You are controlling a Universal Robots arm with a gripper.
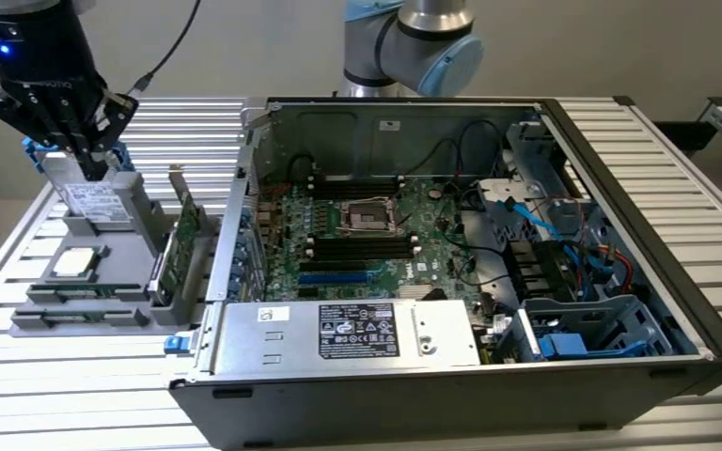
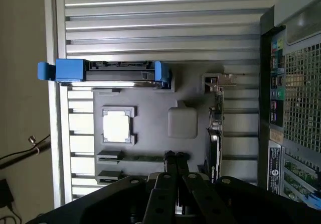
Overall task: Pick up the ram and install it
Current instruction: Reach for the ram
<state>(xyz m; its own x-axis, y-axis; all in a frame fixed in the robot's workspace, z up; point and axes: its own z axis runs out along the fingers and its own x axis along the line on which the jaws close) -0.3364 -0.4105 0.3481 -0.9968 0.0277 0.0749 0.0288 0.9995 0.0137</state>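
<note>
The ram [image 2: 147,158] is a thin green stick lying in a slot of the grey parts holder [image 2: 150,103]; in the exterior view I see the ram [image 1: 89,290] near the holder's front. My gripper [image 1: 90,167] hangs above the holder [image 1: 35,324], in front of the upright silver drive [image 1: 95,202]. Its dark fingers [image 2: 171,159] are pressed together with nothing between them. In the wrist view the gripper [image 2: 175,156] points down beside one end of the ram, well above it. The motherboard [image 1: 361,235] in the open computer case has black memory slots [image 1: 358,249].
On the holder are a square silver processor [image 2: 118,125], a blue-ended drive [image 2: 120,71] and an upright green expansion card [image 1: 187,235]. The open computer case [image 1: 612,244] with its power supply [image 1: 349,334] stands at the exterior view's right, on a ribbed metal table [image 1: 72,395].
</note>
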